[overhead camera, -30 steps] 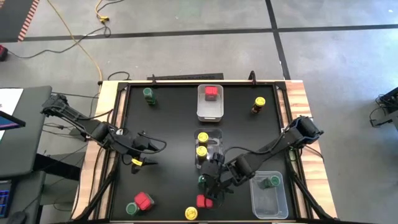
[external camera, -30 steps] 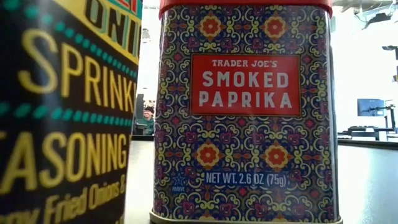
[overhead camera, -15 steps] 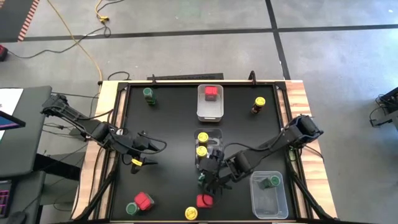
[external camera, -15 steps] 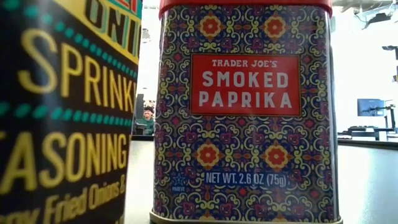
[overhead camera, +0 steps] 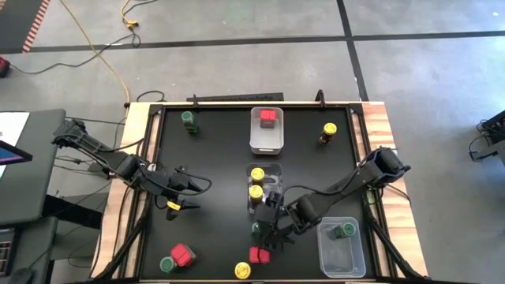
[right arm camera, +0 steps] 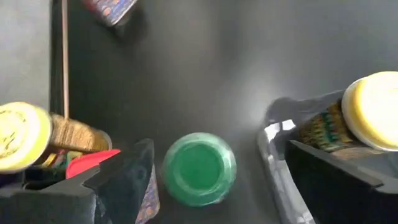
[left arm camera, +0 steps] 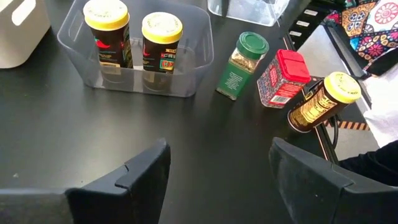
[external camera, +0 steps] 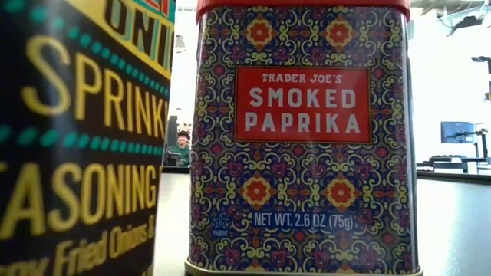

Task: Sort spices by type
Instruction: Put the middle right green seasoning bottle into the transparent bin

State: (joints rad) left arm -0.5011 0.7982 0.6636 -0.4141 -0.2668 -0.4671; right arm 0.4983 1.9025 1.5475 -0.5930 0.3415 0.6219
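I am reaching my right arm in from the right edge of the black bench [overhead camera: 213, 158], elbow bent, with my right pincer [overhead camera: 266, 230] hanging above a round green-lidded spice jar [right arm camera: 199, 168] near the middle of the front half. Its two dark fingers [right arm camera: 121, 180] are standing spread on either side of the jar, not touching it. Just beside that jar, toward the front edge, a red square-topped patterned tin [overhead camera: 256, 254] is standing, and a round yellow-lidded jar [overhead camera: 242, 270] is sitting at the front edge. A clear rectangular plastic bin [left arm camera: 193, 43] in the middle of the bench is holding two yellow-lidded jars [left arm camera: 106, 31].

I am stretching my left arm from the left edge toward the centre, with my left pincer [left arm camera: 217, 174] hovering high over bare bench, fingers spread wide and holding nothing.

Another clear bin [overhead camera: 355, 260] near the front right corner is holding one green-lidded jar [overhead camera: 347, 230].
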